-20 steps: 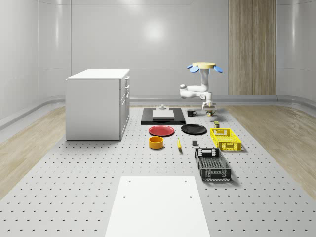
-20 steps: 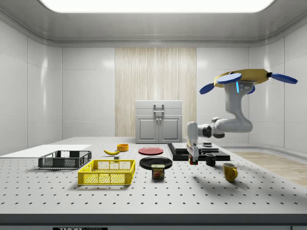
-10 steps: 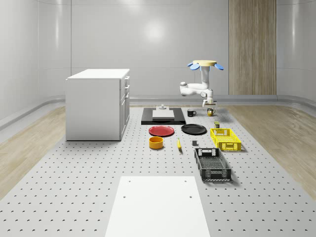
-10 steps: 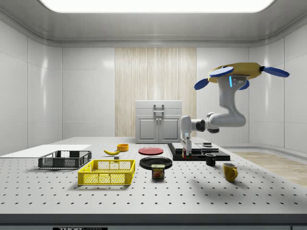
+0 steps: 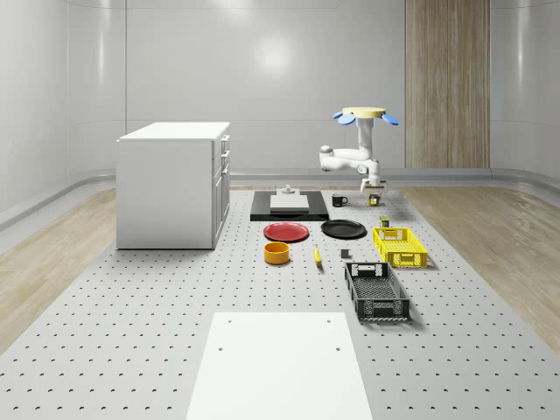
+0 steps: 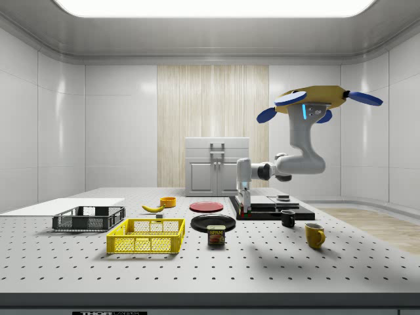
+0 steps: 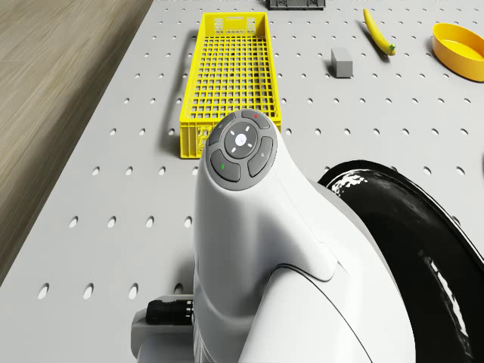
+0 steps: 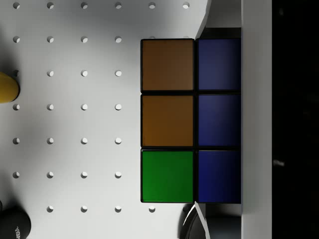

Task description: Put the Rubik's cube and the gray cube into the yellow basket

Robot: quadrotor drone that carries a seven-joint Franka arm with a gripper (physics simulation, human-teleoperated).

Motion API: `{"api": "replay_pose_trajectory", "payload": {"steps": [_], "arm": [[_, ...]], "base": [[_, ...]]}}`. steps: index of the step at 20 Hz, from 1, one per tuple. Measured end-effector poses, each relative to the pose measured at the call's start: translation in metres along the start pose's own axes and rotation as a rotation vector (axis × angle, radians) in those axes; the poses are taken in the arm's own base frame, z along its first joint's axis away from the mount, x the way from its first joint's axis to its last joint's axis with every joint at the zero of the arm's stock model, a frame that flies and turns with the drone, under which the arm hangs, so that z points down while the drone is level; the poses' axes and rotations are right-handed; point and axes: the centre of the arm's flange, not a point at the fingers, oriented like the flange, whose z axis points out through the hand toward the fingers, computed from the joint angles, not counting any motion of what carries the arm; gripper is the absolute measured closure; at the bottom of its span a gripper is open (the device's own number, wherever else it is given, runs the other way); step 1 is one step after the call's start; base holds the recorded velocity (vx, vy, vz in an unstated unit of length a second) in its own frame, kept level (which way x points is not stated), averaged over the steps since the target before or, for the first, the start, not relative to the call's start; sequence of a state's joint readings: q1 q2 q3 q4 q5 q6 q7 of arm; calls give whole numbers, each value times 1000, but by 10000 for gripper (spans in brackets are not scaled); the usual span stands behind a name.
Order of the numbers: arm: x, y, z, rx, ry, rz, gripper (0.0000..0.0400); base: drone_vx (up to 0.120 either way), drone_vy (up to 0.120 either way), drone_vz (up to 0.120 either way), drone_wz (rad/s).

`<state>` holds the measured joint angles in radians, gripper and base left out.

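Note:
The drone [image 6: 315,102] hovers above the table near the black plate [image 6: 213,222] and the mugs. Its arm [image 7: 280,249] hangs down, and the gripper [image 6: 244,207] is shut on the Rubik's cube [image 8: 169,121], which it holds clear of the table. The cube shows orange, green and blue faces in the wrist view. In the whole-scene view the gripper [image 5: 374,194] is beyond the yellow basket [image 5: 400,246]. The yellow basket [image 7: 234,68] holds nothing I can see. The gray cube [image 7: 342,62] lies on the table beside the basket, near the banana [image 7: 378,32].
A black basket [image 5: 376,291] lies nearer than the yellow one. A spam can [image 6: 216,235], yellow mug [image 6: 314,235] and black mug [image 6: 287,218] stand near the gripper. Orange bowl [image 5: 276,253], red plate [image 5: 286,232], a black slab [image 5: 289,206] and white cabinet [image 5: 173,184] sit further left.
The drone, arm and gripper have moved toward the side view's left with the Rubik's cube, which now hangs higher above the table. Nothing else has moved.

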<state>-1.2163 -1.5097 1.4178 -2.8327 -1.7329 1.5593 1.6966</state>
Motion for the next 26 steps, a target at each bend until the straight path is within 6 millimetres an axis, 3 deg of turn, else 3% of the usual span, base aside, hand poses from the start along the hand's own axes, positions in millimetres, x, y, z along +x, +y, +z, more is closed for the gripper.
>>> {"api": "replay_pose_trajectory", "payload": {"steps": [4,9,26], "arm": [[0,0,0,0,0,0,75],[0,0,0,0,0,0,75],[0,0,0,0,0,0,75]], "base": [[120,110,0,0],[120,0,64,0],[120,0,0,0]]}}
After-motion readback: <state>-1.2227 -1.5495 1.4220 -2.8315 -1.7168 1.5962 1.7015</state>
